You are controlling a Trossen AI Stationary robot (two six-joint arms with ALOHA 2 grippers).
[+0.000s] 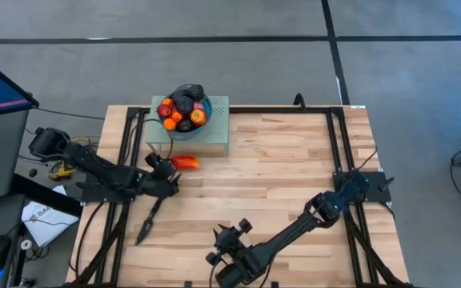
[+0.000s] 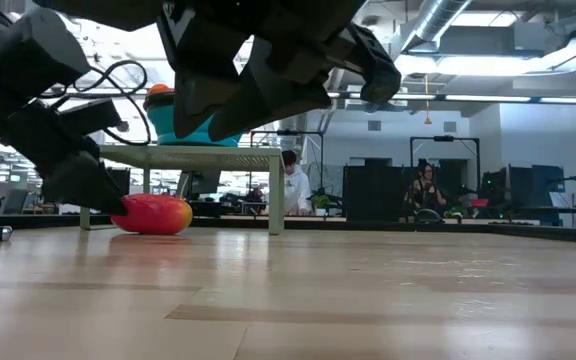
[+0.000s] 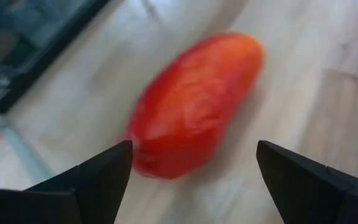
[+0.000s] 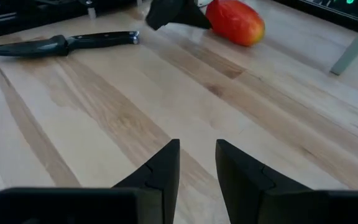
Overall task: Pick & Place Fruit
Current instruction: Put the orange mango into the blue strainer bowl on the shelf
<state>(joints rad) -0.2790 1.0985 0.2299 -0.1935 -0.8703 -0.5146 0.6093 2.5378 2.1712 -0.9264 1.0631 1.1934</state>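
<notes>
L gripper (image 1: 169, 164) sits low over the table just beside the long red-orange fruit (image 1: 185, 162), fingers (image 3: 98, 177) spread wide with the piece between and ahead of them in the left wrist view; nothing pinched yet. The piece lies on the bare table (image 1: 294, 160), near the front of the pale stand (image 1: 218, 136) that carries the blue bowl (image 1: 205, 104). The rest of the fruit (image 1: 184, 106) is heaped in the bowl.

R gripper (image 1: 224, 246) waits at the near table edge, well apart from the work; fingers (image 4: 160, 168) stand close with a narrow gap, holding nothing.

Risks, as judged:
- The piece lies at an angle to the fingers. Closing off-centre could squeeze it out sideways or roll it toward the stand.
- Bowl looks nearly full. Adding the long piece on top may dislodge a ball, or the piece may slide off the heap.
- Lift path passes the stand edge and bowl rim; a low approach could knock either.

Surroundings: a black knife (image 1: 150, 218) lies on the table nearer the front, apart from the fruit and not in the path. Low view shows people in the room behind, away from the table.
</notes>
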